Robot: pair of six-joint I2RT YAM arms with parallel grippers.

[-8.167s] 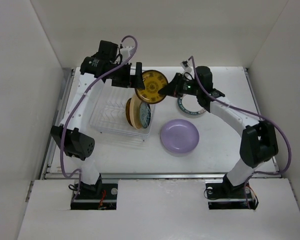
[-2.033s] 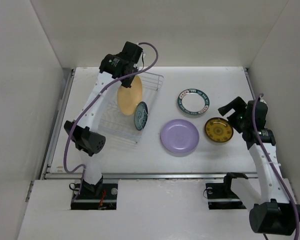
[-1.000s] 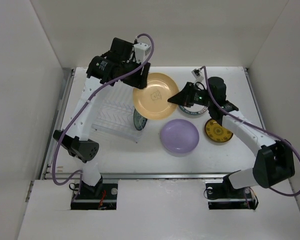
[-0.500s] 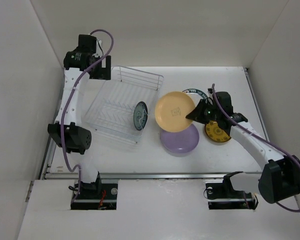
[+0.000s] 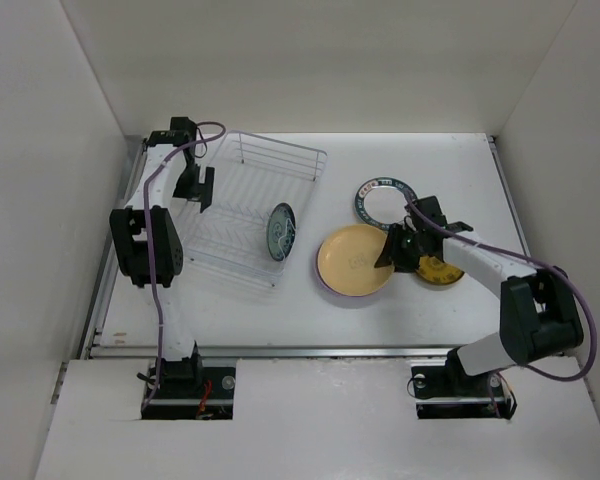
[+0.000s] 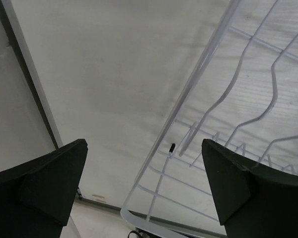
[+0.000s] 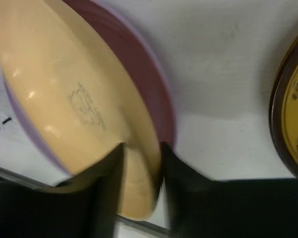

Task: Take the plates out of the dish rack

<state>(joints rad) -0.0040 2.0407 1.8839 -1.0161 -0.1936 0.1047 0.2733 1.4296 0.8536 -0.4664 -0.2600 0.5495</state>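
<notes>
Dish rack [image 5: 242, 205] is almost unloaded at this point. The only thing in it is the teal patterned plate [image 5: 282, 230], standing on edge in the slots at the rack's near right corner. Everything else is out on the table [image 5: 230, 305], off to the right of the rack.

Closest to the rack is the yellow plate [image 5: 352, 262], just beside its near right corner. It sits on top of the lavender plate [image 7: 161, 104], which only shows as a sliver of rim underneath. Further right from the rack is the brown-gold plate [image 5: 442, 272], partly under the arm. The white plate with the dark teal rim [image 5: 385, 203] lies flat right of the rack too, a bit further back than the yellow one.

The right gripper [image 5: 388, 250] is down at the edge of the yellow plate that faces away from the rack. In the wrist view its fingers [image 7: 102, 193] straddle that rim with only a narrow gap, and the rim fills it. Honestly can't tell if they're actually pinching it or just sitting around it.

The left gripper [image 6: 144, 186] hangs over the rack's far left side, looking down at the wire rim, with its fingers [image 6: 49, 183] spread wide and nothing between them
</notes>
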